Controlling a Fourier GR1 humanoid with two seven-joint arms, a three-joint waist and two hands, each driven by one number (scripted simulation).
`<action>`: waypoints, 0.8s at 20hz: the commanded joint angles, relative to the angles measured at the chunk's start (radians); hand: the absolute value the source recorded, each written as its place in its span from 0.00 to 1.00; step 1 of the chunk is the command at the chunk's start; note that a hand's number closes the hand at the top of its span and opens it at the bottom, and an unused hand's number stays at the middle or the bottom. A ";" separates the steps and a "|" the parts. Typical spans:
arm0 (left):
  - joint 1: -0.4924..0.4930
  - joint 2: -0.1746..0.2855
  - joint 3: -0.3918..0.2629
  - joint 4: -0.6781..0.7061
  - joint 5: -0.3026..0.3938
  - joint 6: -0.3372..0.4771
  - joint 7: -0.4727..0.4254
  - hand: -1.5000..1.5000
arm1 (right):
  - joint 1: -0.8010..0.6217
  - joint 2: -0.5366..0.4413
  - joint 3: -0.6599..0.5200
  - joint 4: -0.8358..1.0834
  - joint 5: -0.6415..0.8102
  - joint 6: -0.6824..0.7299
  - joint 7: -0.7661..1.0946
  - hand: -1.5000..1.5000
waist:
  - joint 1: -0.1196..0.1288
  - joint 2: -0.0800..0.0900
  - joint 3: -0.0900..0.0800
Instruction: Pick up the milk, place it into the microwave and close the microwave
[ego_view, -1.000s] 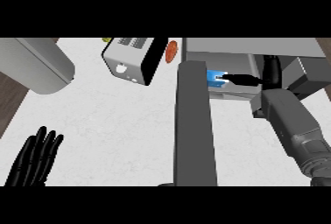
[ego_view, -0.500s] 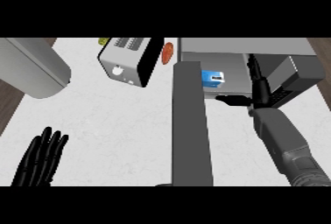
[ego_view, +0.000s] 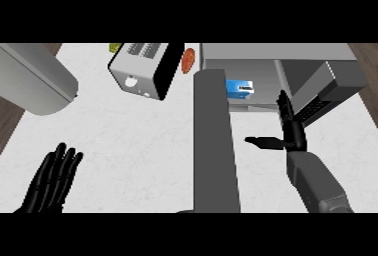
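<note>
Small blue-and-white milk carton: already inside the grey box microwave, at the left of the cavity, just beside the door's hinge side. It lies on its side, and its base isn't visible.

Handling, my read: light, with thin card walls that are stiffish but dent if squeezed, and a smooth skin. If it needs a nudge, take it across two flat sides at mid-height, not by the top.

Cavity contents: only the carton, as far as I can see.

The long grey microwave door stands wide open, swung out toward the robot.

Right hand: empty, in front of the microwave's opening and right of the door. Fingers are straight, pointing at the cavity, with the thumb out toward the door.

Left hand: flat and relaxed, resting well left of the door.

A white-and-black boxy appliance sits just left of the microwave.
</note>
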 joint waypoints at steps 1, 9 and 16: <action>0.012 0.039 0.007 -0.044 0.058 -0.053 0.039 0.00 | 0.117 0.014 -0.003 -0.025 -0.029 0.093 -0.049 0.00 | -0.008 0.002 0.003; -0.026 0.052 -0.133 0.059 0.029 -0.140 0.019 0.00 | 0.296 0.092 0.046 -0.143 -0.049 0.207 -0.112 0.00 | -0.020 0.000 0.002; -0.193 0.056 -0.101 0.120 0.015 -0.140 0.090 1.00 | 0.522 0.084 0.113 -0.366 -0.060 0.295 -0.158 0.00 | -0.018 0.002 0.002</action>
